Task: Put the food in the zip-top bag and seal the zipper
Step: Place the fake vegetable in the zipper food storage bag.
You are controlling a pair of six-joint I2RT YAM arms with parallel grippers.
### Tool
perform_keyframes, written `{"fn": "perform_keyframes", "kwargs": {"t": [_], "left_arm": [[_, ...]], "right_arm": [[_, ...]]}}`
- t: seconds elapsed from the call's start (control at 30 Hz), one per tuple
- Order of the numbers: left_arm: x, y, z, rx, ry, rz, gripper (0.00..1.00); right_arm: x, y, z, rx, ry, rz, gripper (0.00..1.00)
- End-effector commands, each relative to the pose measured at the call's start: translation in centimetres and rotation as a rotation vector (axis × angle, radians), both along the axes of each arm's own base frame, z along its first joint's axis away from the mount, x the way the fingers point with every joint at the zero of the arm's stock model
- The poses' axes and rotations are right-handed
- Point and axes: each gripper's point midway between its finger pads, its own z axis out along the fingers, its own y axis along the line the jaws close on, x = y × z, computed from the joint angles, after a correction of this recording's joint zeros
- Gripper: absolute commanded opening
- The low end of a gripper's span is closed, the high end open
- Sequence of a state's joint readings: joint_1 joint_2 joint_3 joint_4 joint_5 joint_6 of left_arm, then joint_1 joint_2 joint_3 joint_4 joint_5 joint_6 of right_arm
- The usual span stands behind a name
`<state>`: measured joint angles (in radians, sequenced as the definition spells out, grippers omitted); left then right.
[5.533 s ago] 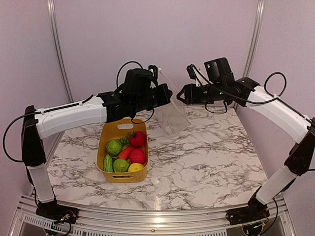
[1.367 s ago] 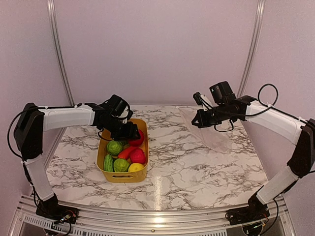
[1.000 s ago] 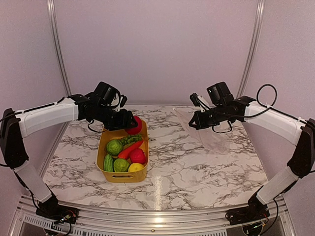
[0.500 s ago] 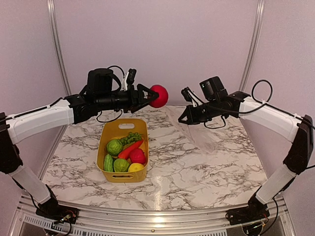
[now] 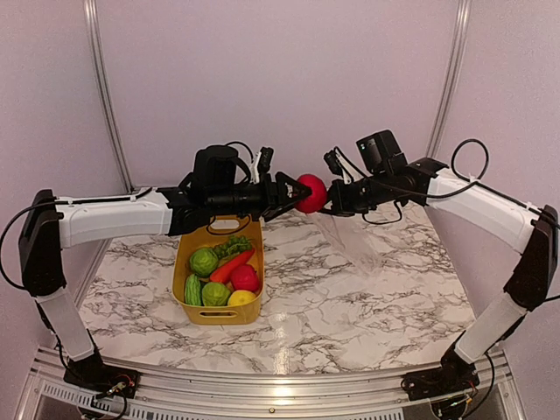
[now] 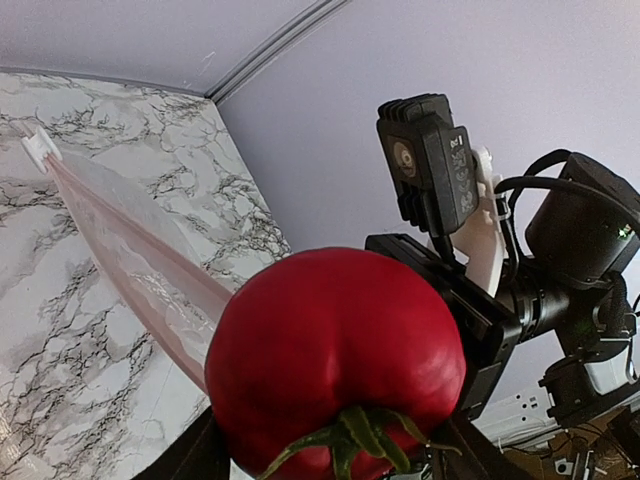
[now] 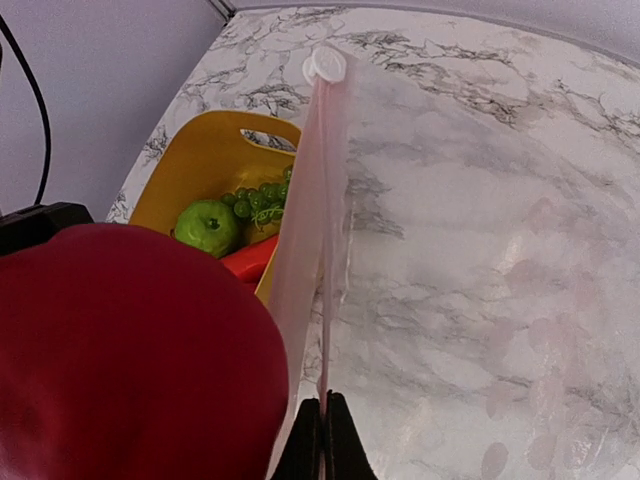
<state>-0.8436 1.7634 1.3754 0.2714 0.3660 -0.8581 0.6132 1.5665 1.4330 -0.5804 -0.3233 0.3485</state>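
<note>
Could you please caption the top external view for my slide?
Left fingers offer red tomato to bag in right fingers.

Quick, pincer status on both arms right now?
Left pincer: closed on the round red toy tomato.
Right pincer: closed on the mouth edge of the clear floppy plastic zip-top bag.

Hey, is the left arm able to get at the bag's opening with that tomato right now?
Probably yes. The tomato sits right beside the bag, and the right pincer holds one side of its mouth, so a gap shows.
</note>
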Motion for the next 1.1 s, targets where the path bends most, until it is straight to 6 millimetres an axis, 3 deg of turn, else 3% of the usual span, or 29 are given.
{"fn": "perform_keyframes", "kwargs": {"t": [0.0, 0.17, 0.63, 0.73, 0.8, 1.0, 1.07], "left_arm": [[0.1, 0.2, -0.1, -0.027, -0.017, 0.014, 0.49], [0.4, 0.5, -2.8, 0.032, 0.027, 0.043, 0.46], [1.6, -0.1, -7.6, 0.223, 0.1, 0.065, 0.43], [1.9, -0.1, -8.6, 0.291, 0.115, 0.074, 0.42], [2.1, -0.3, -8.3, 0.317, 0.109, 0.071, 0.42], [2.5, -1.1, -3.8, 0.236, 0.05, 0.065, 0.47], [2.6, -1.4, -3.2, 0.216, 0.061, 0.063, 0.5]], "right_arm": [[-0.6, 0.4, 3.2, 0.054, -0.036, -0.005, 0.0], [-0.4, -0.3, 4.3, 0.06, -0.058, -0.047, 0.0], [-1.0, -0.7, 6.7, 0.104, -0.098, -0.057, 0.0], [-1.1, -0.1, 6.2, 0.109, -0.077, -0.03, 0.0], [-1.2, 0.3, 5.4, 0.107, -0.052, -0.014, 0.0], [-1.2, 0.5, 4.7, 0.105, -0.038, -0.009, 0.0], [-1.2, 0.6, 4.8, 0.112, -0.036, -0.007, 0.0]]}}
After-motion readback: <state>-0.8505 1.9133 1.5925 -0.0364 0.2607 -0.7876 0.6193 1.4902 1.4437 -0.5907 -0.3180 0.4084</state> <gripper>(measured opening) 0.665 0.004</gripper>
